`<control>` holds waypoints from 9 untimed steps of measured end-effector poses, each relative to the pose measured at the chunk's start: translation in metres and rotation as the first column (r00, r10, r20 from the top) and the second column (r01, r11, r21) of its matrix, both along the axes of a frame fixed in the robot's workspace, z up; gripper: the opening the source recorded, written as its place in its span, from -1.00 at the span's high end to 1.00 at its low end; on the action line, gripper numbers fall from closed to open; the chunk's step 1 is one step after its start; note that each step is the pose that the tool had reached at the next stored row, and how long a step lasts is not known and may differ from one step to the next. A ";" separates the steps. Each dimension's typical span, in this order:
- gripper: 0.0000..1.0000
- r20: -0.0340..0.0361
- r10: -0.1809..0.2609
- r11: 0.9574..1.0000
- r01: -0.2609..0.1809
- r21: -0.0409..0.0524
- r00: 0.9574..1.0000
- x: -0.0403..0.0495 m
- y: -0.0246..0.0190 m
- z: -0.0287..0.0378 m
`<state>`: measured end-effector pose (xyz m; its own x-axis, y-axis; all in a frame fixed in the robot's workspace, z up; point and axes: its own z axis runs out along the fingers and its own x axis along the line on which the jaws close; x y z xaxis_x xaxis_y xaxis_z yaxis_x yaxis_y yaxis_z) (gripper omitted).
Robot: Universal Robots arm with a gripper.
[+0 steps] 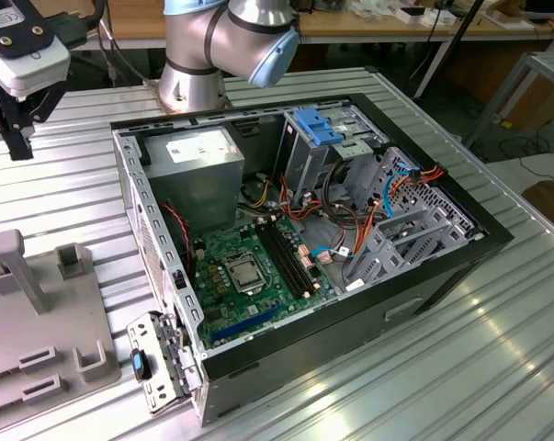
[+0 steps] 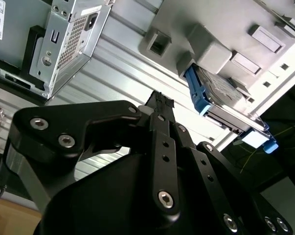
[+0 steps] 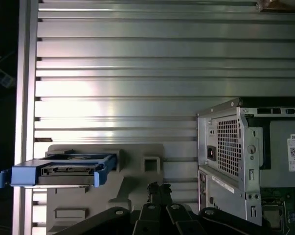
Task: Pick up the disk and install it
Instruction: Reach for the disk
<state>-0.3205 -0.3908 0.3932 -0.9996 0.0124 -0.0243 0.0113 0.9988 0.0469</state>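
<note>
The disk (image 3: 64,170) is a dark flat drive with bright blue side rails. It stands on edge in a slot of the grey fixture (image 3: 137,169), and in the second wrist view the disk (image 2: 225,100) leans out of the same grey fixture (image 2: 211,29). My gripper (image 1: 19,138) hangs above the table at the exterior view's far left, over the fixture (image 1: 38,312). In both wrist views its black fingertips (image 2: 159,100) (image 3: 157,188) meet with nothing between them. The gripper is apart from the disk, a short way to its side.
An open computer case (image 1: 442,276) lies in the middle of the ribbed metal table (image 1: 497,367), with motherboard (image 1: 249,276), power supply (image 1: 198,161), a light blue latch bracket (image 1: 318,124) and a metal drive cage (image 1: 414,230). The arm's base (image 1: 194,73) stands behind it.
</note>
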 end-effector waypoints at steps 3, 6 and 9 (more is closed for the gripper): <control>0.79 0.000 0.000 1.000 0.000 0.000 1.000 -0.0071 0.0000 0.0000; 0.79 0.000 -0.001 1.000 0.001 0.000 1.000 -0.0152 0.0000 0.0000; 0.79 0.000 -0.001 1.000 0.001 0.000 1.000 -0.0232 0.0000 0.0000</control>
<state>-0.3437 -0.3908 0.3932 -0.9996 0.0134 -0.0243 0.0123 0.9988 0.0469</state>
